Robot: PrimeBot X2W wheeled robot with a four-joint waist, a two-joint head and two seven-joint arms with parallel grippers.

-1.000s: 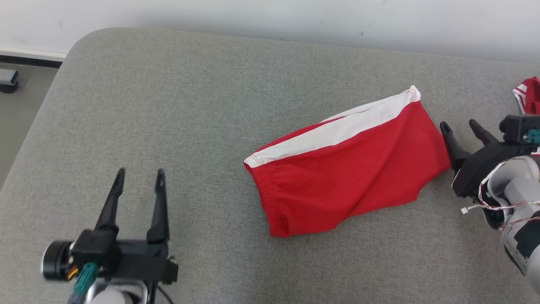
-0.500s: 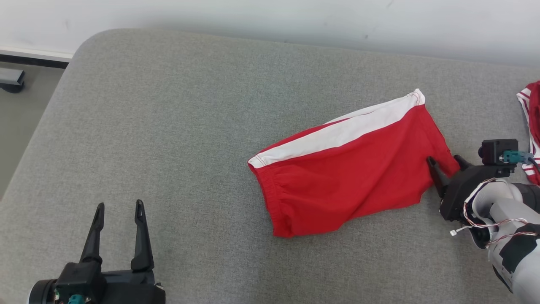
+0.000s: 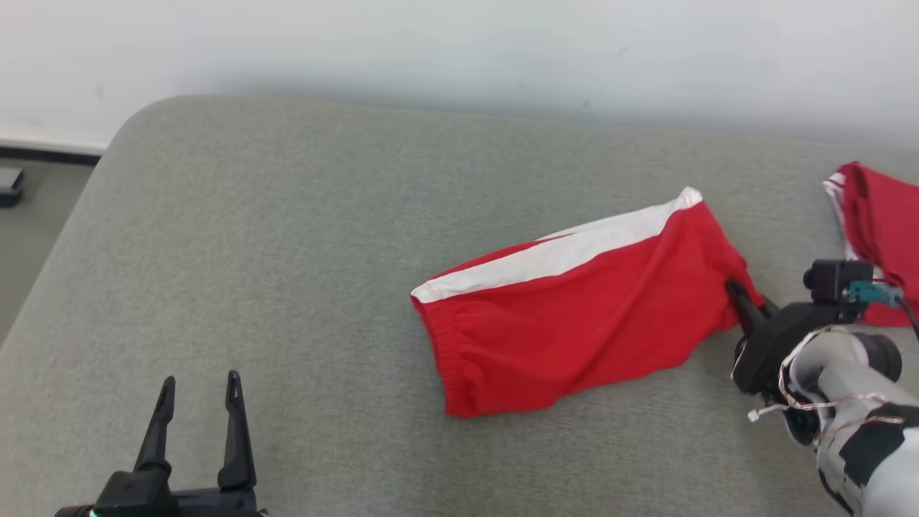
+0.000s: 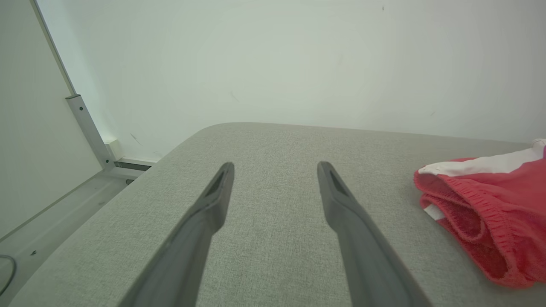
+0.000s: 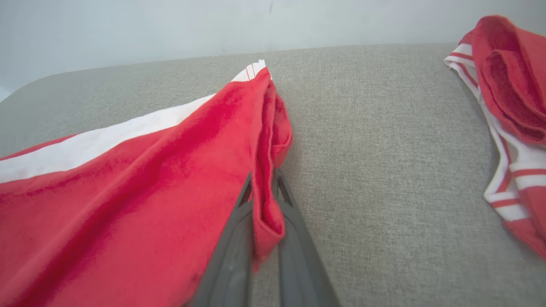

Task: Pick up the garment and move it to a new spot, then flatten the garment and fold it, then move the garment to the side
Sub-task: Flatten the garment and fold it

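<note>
The garment (image 3: 574, 301), red shorts with a white side stripe, lies folded on the grey cushioned surface (image 3: 301, 237), waistband toward the left. My right gripper (image 3: 743, 296) is shut on the garment's right hem edge; in the right wrist view the red cloth (image 5: 140, 183) bunches up between the two dark fingers (image 5: 230, 251). My left gripper (image 3: 199, 388) stands open at the lower left, well apart from the garment, with nothing between its fingers (image 4: 204, 213). The left wrist view shows the elastic waistband (image 4: 473, 204) off to its right.
A second red cloth with red and white striped trim (image 3: 872, 230) lies at the far right, close behind my right wrist, also in the right wrist view (image 5: 507, 106). A pale wall (image 3: 459, 50) runs behind the surface. The surface's rounded left edge drops to the floor (image 3: 29, 222).
My right gripper moved in onto the garment's right edge and shut on it; the hem now bunches. The head camera shifted, so the whole picture sits differently. The left gripper stays open.
</note>
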